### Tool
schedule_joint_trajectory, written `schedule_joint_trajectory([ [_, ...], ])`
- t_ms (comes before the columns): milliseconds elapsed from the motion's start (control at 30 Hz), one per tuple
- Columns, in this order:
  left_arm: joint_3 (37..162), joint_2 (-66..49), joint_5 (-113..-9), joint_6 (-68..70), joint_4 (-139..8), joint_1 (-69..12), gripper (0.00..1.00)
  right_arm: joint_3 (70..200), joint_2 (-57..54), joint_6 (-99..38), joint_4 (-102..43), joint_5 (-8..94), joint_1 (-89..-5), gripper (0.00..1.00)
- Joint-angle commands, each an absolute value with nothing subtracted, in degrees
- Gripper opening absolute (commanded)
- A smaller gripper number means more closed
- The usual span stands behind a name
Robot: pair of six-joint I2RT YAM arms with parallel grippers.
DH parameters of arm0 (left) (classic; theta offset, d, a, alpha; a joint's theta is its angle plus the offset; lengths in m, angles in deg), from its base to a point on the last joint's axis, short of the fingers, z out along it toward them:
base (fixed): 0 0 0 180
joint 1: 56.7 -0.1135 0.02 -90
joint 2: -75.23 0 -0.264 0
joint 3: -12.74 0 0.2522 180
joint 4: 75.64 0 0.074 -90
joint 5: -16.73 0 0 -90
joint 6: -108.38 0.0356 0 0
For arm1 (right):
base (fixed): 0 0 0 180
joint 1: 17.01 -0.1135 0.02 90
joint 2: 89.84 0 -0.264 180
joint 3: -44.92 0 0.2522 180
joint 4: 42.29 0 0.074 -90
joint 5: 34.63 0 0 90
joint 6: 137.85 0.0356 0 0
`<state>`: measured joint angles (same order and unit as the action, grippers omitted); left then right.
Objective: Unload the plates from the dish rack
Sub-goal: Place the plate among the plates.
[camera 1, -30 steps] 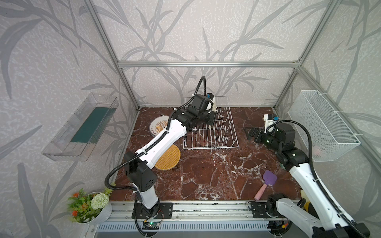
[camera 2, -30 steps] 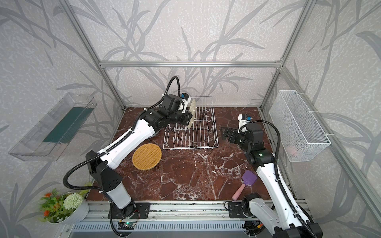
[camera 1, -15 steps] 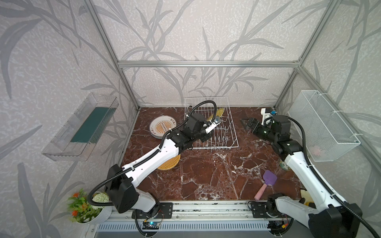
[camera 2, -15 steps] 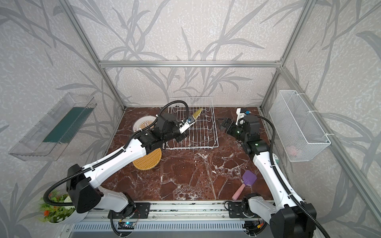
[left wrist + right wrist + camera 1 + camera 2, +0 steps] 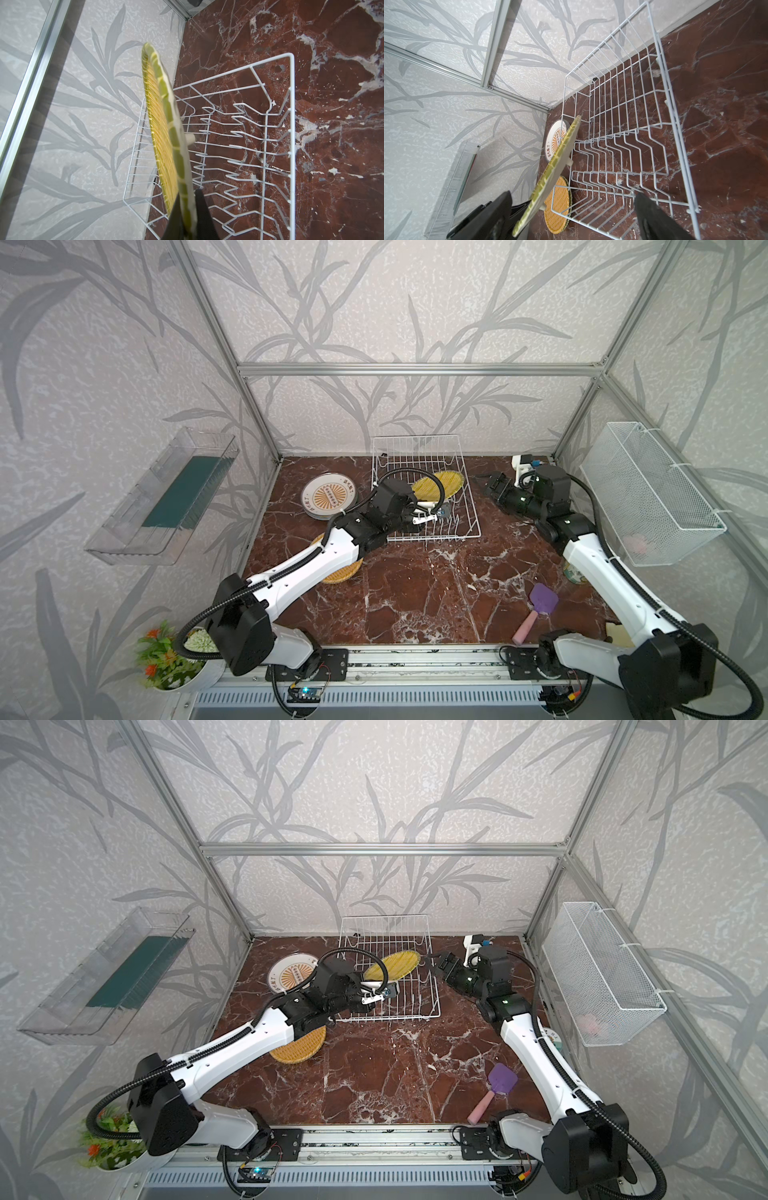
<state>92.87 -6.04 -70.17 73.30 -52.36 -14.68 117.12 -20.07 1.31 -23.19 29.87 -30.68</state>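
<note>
Gripping a yellow plate [image 5: 440, 485] by its rim, the left gripper [image 5: 188, 216] has it clear of the rack [image 5: 399, 1017]. The plate hangs tilted over the rack's middle, and its far edge points toward the right gripper [image 5: 436, 964]. That one hovers just beside the rack's right side with its jaws spread wide, and I see nothing in them. The rack looks empty otherwise. The white plates [image 5: 329, 499] sit stacked on the table [image 5: 415, 593] just left of it. Another yellow one [image 5: 299, 1048] lies flat under the left arm, and I can't tell whether more lie beneath it.

What worries me is the hold. It is a narrow pinch on one edge of a wide disc, so any quick swing could make the plate pivot in the fingers [image 5: 202, 212] or slide out. It would then drop onto wire or marble. The low edge also hangs close above the tines [image 5: 612, 176], and a sideways move before lifting could snag it and lever it loose. The right gripper is near the plate's free edge, so a careless advance could knock it. If it means to take the plate, closing off-centre or pulling before the left lets go could twist the plate between them. Setting down is awkward too, since the left arm covers the yellow one on the table.
</note>
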Motion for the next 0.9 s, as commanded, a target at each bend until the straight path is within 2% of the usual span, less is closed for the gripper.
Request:
schedule_joint_trajectory([
  [0, 91.9, -4.1, -69.0, 79.5, -56.6, -14.3, 0.00, 119.3, -18.5, 2.7, -25.0, 30.3, -32.3, 0.89],
  [533, 86.6, -3.7, -71.6, 86.5, -64.9, -13.5, 0.00, 121.6, -10.3, 7.5, -23.4, 31.0, -36.6, 0.58],
  [700, 85.1, -4.0, -72.4, 87.9, -66.4, -13.4, 0.00, 121.8, -9.3, 8.3, -24.2, 30.5, -36.7, 0.42],
  [867, 84.3, -3.7, -72.0, 88.3, -67.9, -13.3, 0.00, 122.6, -7.9, 8.1, -23.0, 30.4, -36.7, 0.36],
])
